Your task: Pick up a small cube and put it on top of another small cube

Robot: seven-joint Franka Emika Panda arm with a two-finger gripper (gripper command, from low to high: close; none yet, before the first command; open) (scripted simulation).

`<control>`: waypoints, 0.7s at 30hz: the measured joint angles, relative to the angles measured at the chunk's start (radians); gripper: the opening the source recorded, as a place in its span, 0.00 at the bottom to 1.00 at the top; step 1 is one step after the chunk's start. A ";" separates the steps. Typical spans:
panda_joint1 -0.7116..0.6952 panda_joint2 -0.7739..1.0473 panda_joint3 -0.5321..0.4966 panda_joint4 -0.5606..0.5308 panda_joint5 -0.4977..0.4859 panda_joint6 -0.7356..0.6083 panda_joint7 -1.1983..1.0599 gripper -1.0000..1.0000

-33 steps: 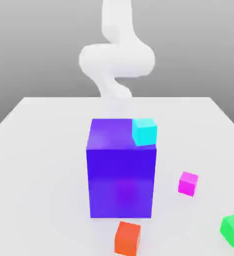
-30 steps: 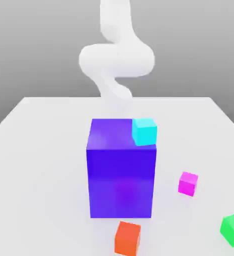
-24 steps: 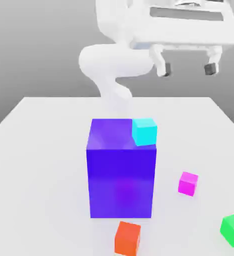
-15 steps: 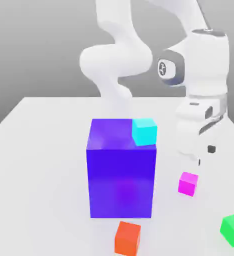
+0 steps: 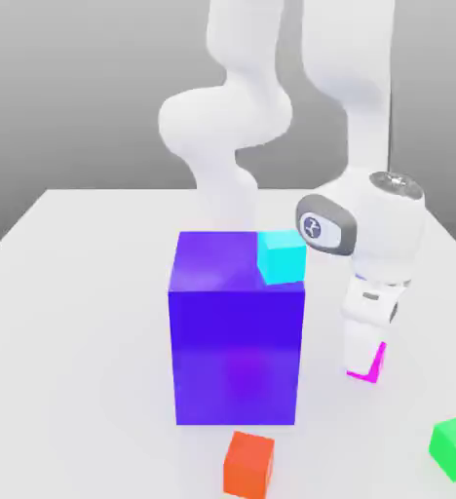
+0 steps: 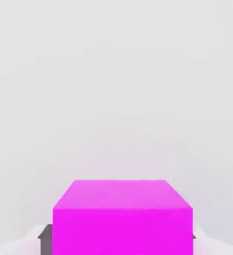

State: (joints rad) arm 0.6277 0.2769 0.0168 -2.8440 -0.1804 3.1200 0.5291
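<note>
The small cube (image 5: 377, 364) is bright magenta and rests on the white table at the exterior view's right, beside the big blue-violet cube (image 5: 237, 331). My gripper (image 5: 365, 359) has come straight down over it, and the hand covers most of it. In the hand view the small cube (image 6: 122, 219) sits between my two dark fingertips (image 6: 45, 238), which press against its two sides. The gripper (image 6: 119, 239) is shut on the cube, which still touches the table.
A cyan cube (image 5: 282, 256) sits on the big cube's top corner, close to my wrist. An orange-red small cube (image 5: 247, 464) lies at the front, and a green small cube (image 5: 455, 446) at the front right of the table (image 5: 76, 322).
The arm swung in from above and came down onto the magenta cube. The fingers went from wide open to shut on its sides. None of the cubes has moved.
</note>
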 joint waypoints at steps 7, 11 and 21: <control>-0.065 -0.206 0.099 -0.041 0.131 -0.166 -0.098 0.00; -0.067 -0.257 0.105 0.011 0.182 -0.268 -0.190 0.00; -0.132 -0.111 0.101 0.366 0.158 -0.481 -0.468 0.00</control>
State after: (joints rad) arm 0.4955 0.1655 0.1178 -2.4780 -0.0226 2.6393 0.0609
